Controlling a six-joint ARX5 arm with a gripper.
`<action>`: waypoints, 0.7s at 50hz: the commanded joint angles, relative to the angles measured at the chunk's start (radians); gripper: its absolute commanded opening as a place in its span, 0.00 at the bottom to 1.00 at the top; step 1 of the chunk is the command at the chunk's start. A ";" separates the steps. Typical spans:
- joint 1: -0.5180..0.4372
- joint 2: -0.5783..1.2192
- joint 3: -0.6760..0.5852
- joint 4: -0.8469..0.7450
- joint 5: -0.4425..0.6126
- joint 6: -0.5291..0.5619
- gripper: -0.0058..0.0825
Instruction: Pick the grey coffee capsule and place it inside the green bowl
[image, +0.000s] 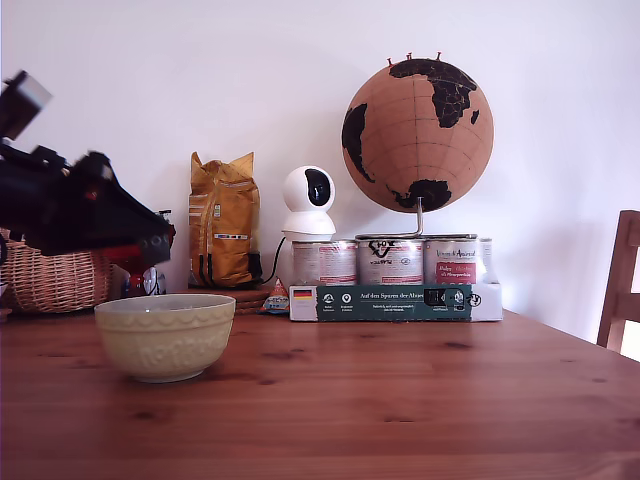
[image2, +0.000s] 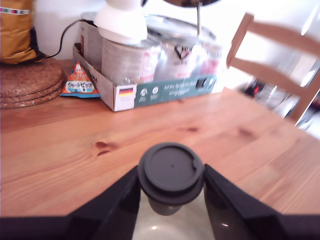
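Sitting on the wooden table (image: 400, 390), the green bowl (image: 165, 335) is lower left in the exterior view. Arm (image: 70, 205) hangs just above it, upper left. Gripper (image2: 171, 192) fingers (image2: 227, 197) are clamped on the grey coffee capsule (image2: 171, 175), bottom centre of the wrist view, over the bowl's pale interior.

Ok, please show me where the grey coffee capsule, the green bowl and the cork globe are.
grey coffee capsule (image2: 171, 170), wrist view, on its flat round top.
green bowl (image: 165, 340), exterior view, on its embossed outer wall.
cork globe (image: 415, 120), exterior view, on the middle of the sphere.
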 joint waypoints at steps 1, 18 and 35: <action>-0.019 -0.005 0.005 -0.021 -0.052 0.055 0.32; -0.087 -0.005 0.005 -0.109 -0.157 0.136 0.43; -0.094 -0.005 0.013 -0.130 -0.162 0.134 0.65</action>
